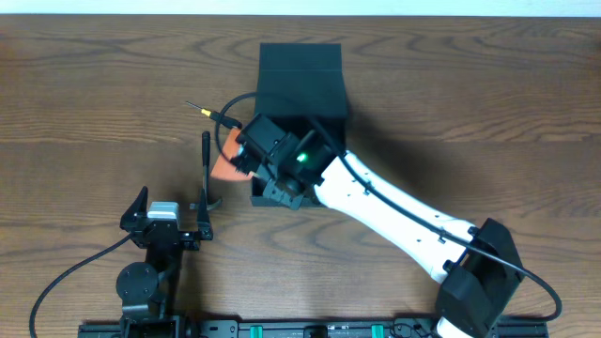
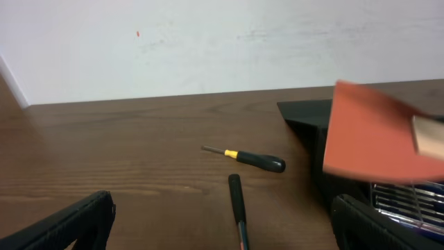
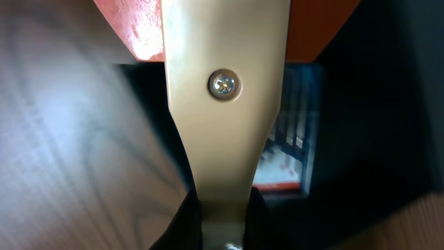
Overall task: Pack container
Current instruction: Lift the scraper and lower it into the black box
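container (image 1: pixel 302 80) sits at the far middle of the table (image 1: pixel 84 113), its flap seemingly thrown back, and the right gripper (image 3: pixel 222 221) hangs over its near end. that pincer is clamped on the beige handle of a scraper (image 3: pixel 225 139), whose orange blade (image 2: pixel 366 133) juts out past the box's left wall, over the wood. the left gripper (image 2: pixel 220 223) hovers high near the table's front edge, fingers spread wide with nothing between them.

the step in hand looks like getting the scraper into the box. to do it well, i would first bring the blade back inside the walls, since as it hangs it would likely catch the left rim on the way down. line the tool's length with the box's long side, then lower it flat. something with metal bars (image 3: pixel 295 132) seems to lie inside already, though i cannot tell what, so set the scraper beside it or gently on it, and release only once the handle is supported. a screwdriver (image 2: pixel 251 159) and a slim black tool (image 2: pixel 236 194) lie on the wood left of the box, apparently not yet packed.
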